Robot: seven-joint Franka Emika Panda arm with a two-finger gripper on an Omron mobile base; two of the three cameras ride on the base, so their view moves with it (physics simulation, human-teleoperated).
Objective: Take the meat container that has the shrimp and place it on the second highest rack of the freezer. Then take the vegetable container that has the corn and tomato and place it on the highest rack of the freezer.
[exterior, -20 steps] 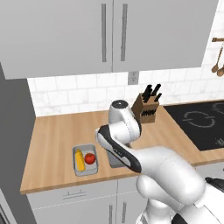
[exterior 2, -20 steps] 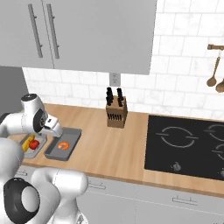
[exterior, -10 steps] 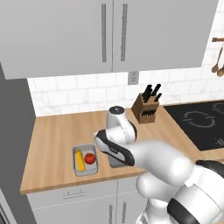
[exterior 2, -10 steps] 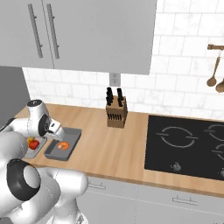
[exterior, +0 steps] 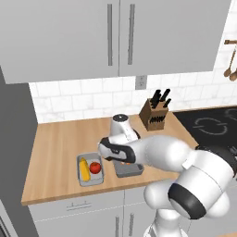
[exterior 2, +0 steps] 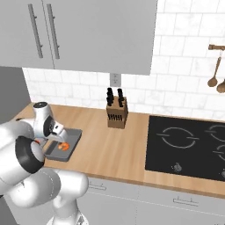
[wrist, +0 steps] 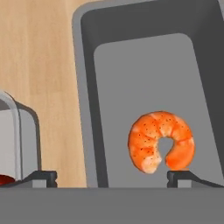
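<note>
A wooden bench (exterior: 55, 152) carries two trays side by side. The tool (wrist: 111, 177) hangs close above the dark meat container (wrist: 144, 65), fingers spread wide astride its wall. The shrimp (wrist: 161, 141) lies inside, just ahead of one fingertip. The paler vegetable container (exterior: 89, 170) holds corn (exterior: 84, 169) and tomato (exterior: 95, 167).

Kitchen, wood counter (exterior 2: 114, 149), black hob (exterior 2: 189, 147), knife block (exterior 2: 117, 115), wall cabinets (exterior: 115, 37)

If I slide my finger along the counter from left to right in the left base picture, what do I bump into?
Corn → tomato → dark tray → knife block → stove.
</note>
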